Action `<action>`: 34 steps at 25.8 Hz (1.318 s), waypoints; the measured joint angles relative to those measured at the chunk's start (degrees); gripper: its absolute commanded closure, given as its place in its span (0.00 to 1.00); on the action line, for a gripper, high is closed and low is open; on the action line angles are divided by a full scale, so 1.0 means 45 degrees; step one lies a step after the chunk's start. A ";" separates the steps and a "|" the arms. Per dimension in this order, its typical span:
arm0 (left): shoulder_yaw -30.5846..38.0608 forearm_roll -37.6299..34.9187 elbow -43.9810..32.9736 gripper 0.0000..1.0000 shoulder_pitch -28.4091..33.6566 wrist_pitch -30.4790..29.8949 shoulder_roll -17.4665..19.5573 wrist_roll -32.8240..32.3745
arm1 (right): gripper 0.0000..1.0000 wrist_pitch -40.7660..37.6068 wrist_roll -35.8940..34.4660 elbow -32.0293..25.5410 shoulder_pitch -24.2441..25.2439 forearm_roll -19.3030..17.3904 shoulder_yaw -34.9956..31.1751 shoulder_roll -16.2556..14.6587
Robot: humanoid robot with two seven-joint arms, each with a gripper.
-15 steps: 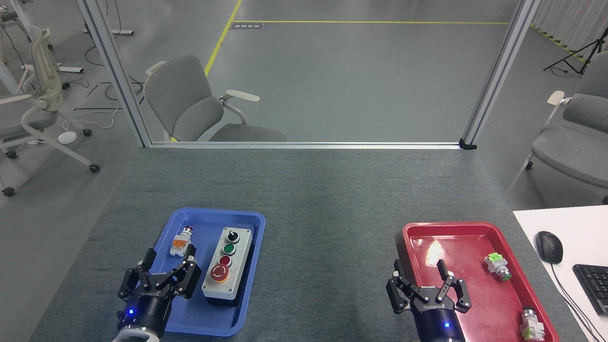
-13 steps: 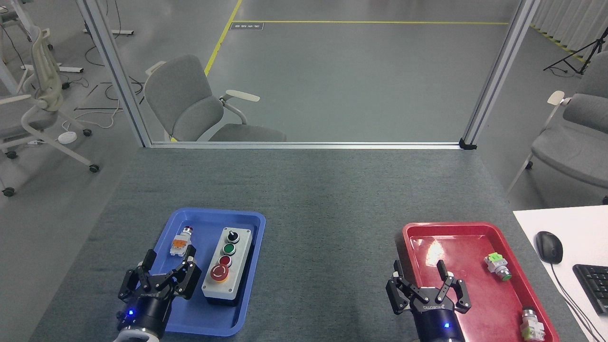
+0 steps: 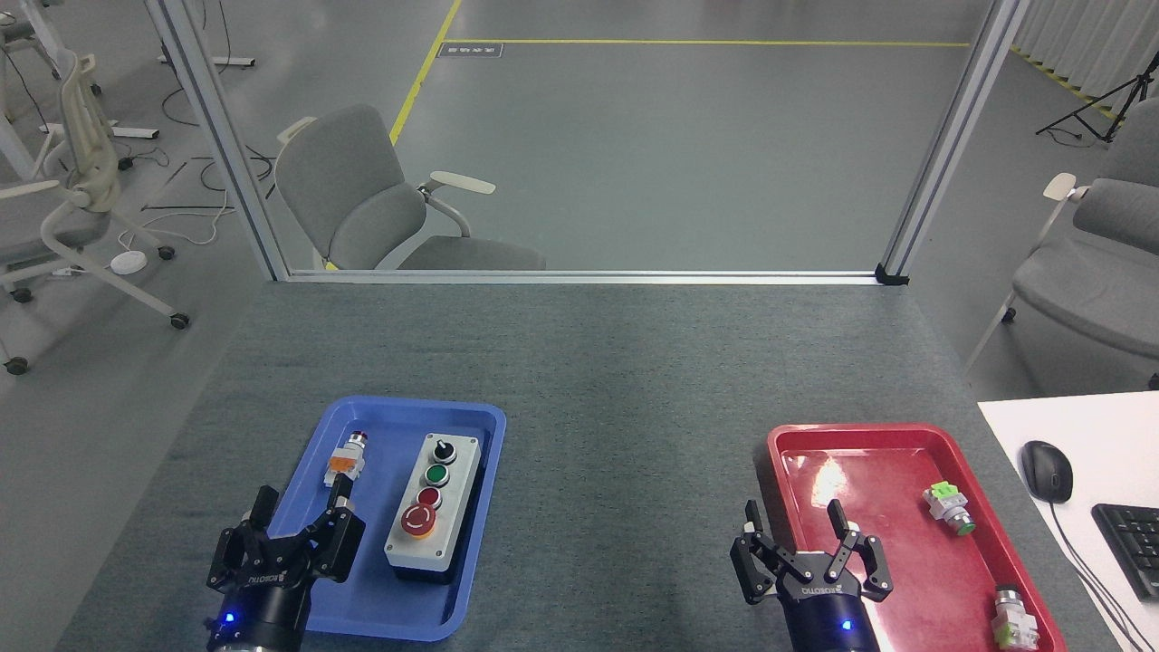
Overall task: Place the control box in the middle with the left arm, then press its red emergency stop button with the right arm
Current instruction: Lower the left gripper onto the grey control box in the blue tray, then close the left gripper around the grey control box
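Control box (image 3: 433, 504): light-grey oblong with black base, lying in blue tray (image 3: 360, 611) on the left side of the table (image 3: 598, 362), right half of tray, long axis running near to far.
Box top, far to near: black knob (image 3: 443, 449), green button (image 3: 437, 474), small red button (image 3: 429, 497), red emergency stop button (image 3: 419, 521) with yellow ring at the near end.
Switch part (image 3: 347, 457): small white-and-orange piece, same tray, left of box, apart from it.
Left gripper (image 3: 294, 521): at near-left edge of blue tray, just left of box, not touching it; fingers (image 3: 341, 493) spread, holding nothing; blue light on wrist.
Right gripper (image 3: 801, 534): at near-left rim of red tray (image 3: 774, 448), well apart from box; fingers (image 3: 839, 518) spread, empty; blue light lit.
Red tray contents: green-and-white part (image 3: 948, 506) at right, another green-white part (image 3: 1011, 619) at near-right corner.
Table middle: grey mat between the two trays.
Side desk: white, at right, with mouse (image 3: 1047, 471) and keyboard (image 3: 1130, 546).
Beyond table: grey chair (image 3: 380, 204), floor with yellow line.
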 measured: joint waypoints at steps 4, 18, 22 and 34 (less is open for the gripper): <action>0.0008 -0.0028 -0.0121 0.02 0.0186 -0.0412 0.0186 0.0094 | 0.01 0.0012 -0.0008 -0.0194 0.0077 -0.0014 0.0272 0.0010; -0.0630 -0.3442 -0.1840 0.04 0.1697 0.0108 0.0302 -0.1510 | 0.02 0.0621 0.0083 -0.0866 0.0175 0.0059 0.0534 -0.0283; -0.1292 -0.3748 -0.1317 0.03 0.1690 0.0457 0.0267 -0.1553 | 0.02 0.1195 0.0105 -0.0840 0.0232 0.0110 0.0550 -0.0385; -0.2489 -0.3807 -0.0713 0.02 0.1519 0.0899 0.0008 -0.2197 | 0.01 0.1987 0.0123 -0.0813 0.0648 0.0144 0.0853 -0.0021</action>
